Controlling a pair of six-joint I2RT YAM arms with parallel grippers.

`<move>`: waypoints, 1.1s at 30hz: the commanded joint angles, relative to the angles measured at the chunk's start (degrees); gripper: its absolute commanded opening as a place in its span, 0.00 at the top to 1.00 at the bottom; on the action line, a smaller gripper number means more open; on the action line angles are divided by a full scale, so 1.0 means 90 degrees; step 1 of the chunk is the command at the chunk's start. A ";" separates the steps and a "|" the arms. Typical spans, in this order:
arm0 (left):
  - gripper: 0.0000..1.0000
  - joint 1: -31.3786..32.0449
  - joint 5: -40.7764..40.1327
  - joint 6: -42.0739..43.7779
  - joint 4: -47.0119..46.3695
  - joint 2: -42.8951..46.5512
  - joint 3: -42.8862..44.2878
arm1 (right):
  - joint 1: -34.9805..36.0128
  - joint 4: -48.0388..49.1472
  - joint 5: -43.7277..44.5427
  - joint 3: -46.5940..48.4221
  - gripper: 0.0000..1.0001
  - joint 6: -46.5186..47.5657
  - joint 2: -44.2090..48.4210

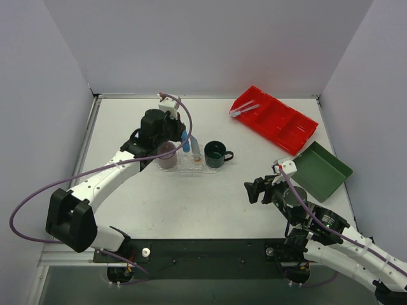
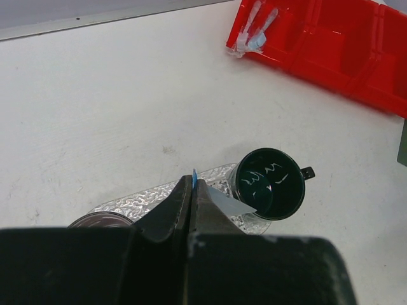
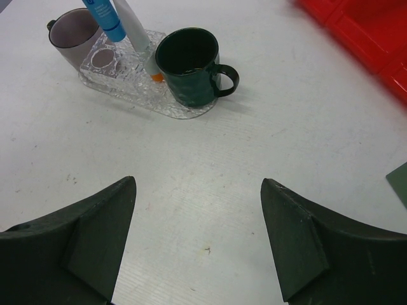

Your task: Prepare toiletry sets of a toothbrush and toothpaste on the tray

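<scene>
Currently left gripper point(image 2: 193, 182) clenched on blue tube point(image 1: 185, 141), axis near-upright, lower end over tray point(image 3: 178, 111) between cup point(image 3: 73, 32) and mug point(image 3: 187, 60); right gripper point(image 3: 198, 183) released, well above tabletop point(image 1: 191, 203) near edge.

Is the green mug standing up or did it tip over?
Standing up. The green mug has its round opening facing upward and its handle sticking out sideways, at one end of the clear tray.

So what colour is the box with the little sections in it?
The box is bright red. The top external view shows it best.
</scene>
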State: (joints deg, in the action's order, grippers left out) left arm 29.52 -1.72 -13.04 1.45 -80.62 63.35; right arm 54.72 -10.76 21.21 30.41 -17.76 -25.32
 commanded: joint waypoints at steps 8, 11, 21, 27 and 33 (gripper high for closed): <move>1.00 -0.0038 -0.0141 0.0023 -0.0689 -0.0036 -0.0047 | -0.0035 0.0063 0.0163 -0.0108 0.26 -0.0048 0.0118; 1.00 -0.0038 -0.0171 0.0052 -0.0728 -0.0036 -0.0086 | -0.0035 0.0053 0.0163 -0.0118 0.26 -0.0048 0.0147; 1.00 -0.0038 -0.0200 0.0101 -0.0816 -0.0056 -0.0193 | -0.0035 0.0044 0.0163 -0.0147 0.26 -0.0077 0.0167; 1.00 -0.0037 -0.0161 0.0150 -0.0874 -0.0105 -0.0242 | -0.0025 0.0034 0.0163 -0.0166 0.26 -0.0087 0.0216; 1.00 -0.0038 -0.0180 0.0218 -0.0913 -0.0154 -0.0272 | -0.0025 0.0024 0.0172 -0.0186 0.26 -0.0097 0.0235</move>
State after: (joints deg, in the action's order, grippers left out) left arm 29.52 -2.83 -12.21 -1.67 -81.95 60.53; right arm 54.72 -11.00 21.21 29.41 -18.00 -23.73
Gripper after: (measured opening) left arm 0.029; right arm 0.739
